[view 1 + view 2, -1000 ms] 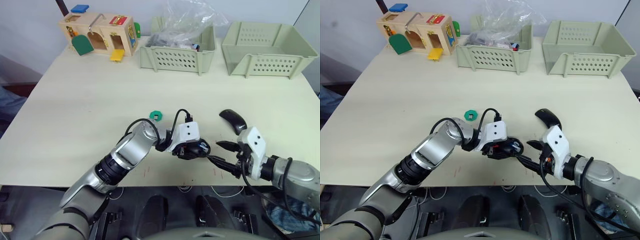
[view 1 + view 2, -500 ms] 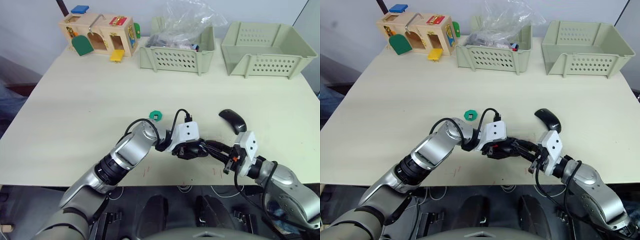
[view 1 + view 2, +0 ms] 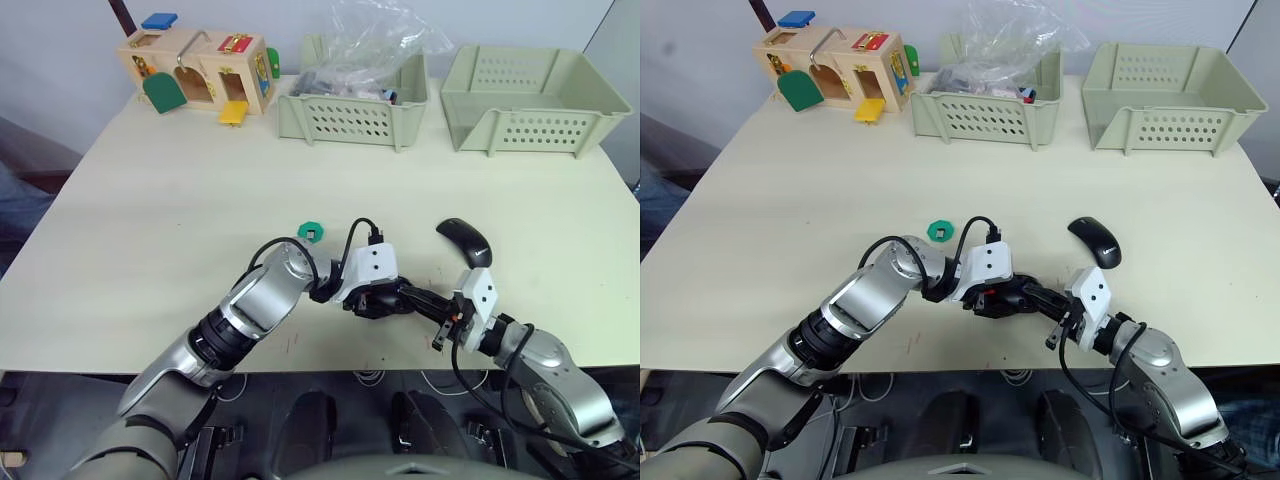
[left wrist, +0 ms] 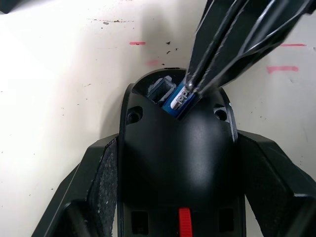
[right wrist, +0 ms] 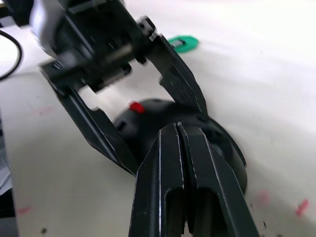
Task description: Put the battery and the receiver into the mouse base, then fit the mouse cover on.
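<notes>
My left gripper (image 3: 377,298) holds the mouse base (image 4: 177,163), a black oval body with a red patch (image 4: 183,217); its fingers (image 4: 98,177) clamp the two sides. The blue-and-silver battery (image 4: 178,102) lies slanted in the open slot at the base's far end. My right gripper (image 5: 180,132) is shut, and its tips touch the battery's upper end from the right. The glossy black mouse cover (image 3: 466,241) lies on the table (image 3: 180,200) behind my right arm. The receiver lies on the green disc.
A green scalloped disc (image 3: 312,232) lies just behind my left wrist. At the back stand a wooden toy box (image 3: 198,68), a basket holding a plastic bag (image 3: 357,95) and another basket (image 3: 535,98). The table's front edge runs close under both grippers.
My right gripper has closed its fingers and slid left to the mouse base, tips now on the battery. The left gripper and base have stayed put.
</notes>
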